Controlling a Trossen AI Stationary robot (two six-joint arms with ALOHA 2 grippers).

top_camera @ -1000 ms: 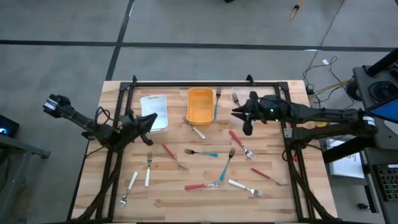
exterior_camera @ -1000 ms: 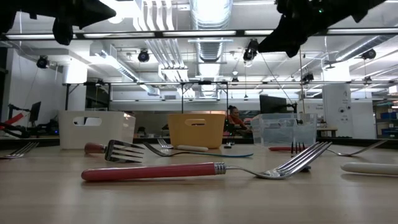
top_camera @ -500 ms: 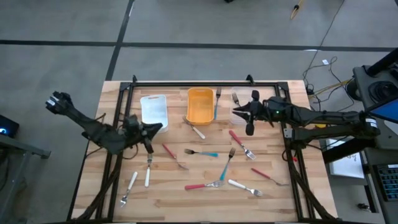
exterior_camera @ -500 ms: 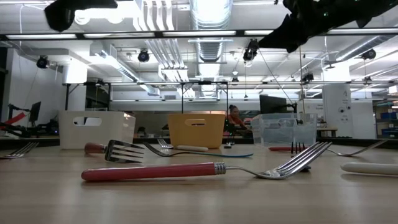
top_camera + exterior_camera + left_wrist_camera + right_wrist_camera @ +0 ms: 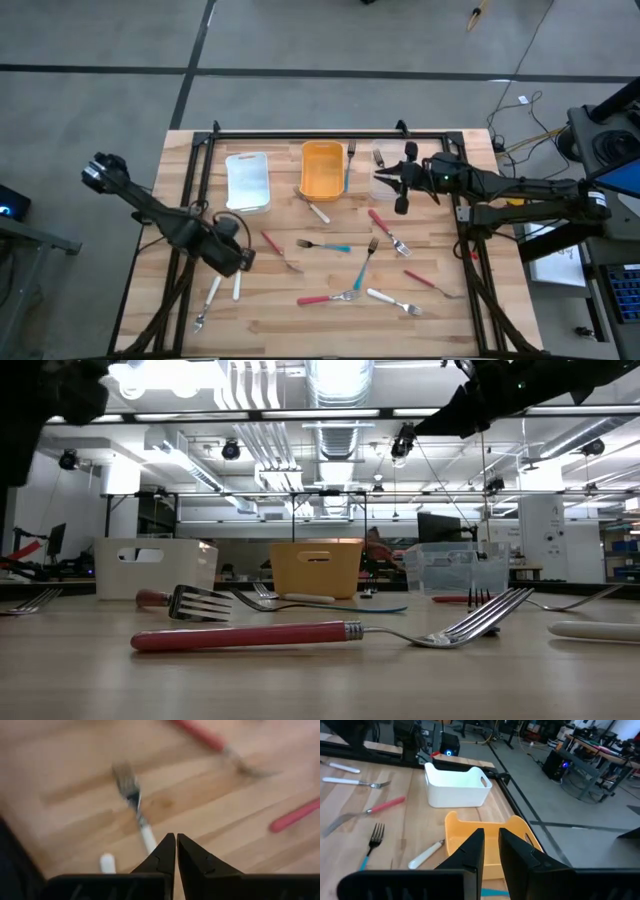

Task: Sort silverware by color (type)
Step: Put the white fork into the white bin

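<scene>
1. Progress: barely started, I'd say. Nearly all the silverware is loose on the table, colours mixed. Can't see any piece inside the white bin or orange bin; the clear bin shows in the high view too, with a fork in it.
2. Where the pieces lie, from table centre: white-handled forks at 8 o'clock; red fork w/ a teal fork crossing near it at 6; a teal-handled fork about centre; red one at 3; one more up at 12–1 beside the orange bin.
3. Left gripper at 8–9 o'clock, jaws pressed tight together, nothing held; its wrist cam looks down on a white-handled fork just ahead of the tips.
4. Right gripper at 1–2 o'clock, hovering high nr the orange bin, fingers a narrow slit apart, no utensil between them.
5. Left to do: pretty much the entire sort.
6. Writing/brands: none readable on bins, utensils or arms.
</scene>
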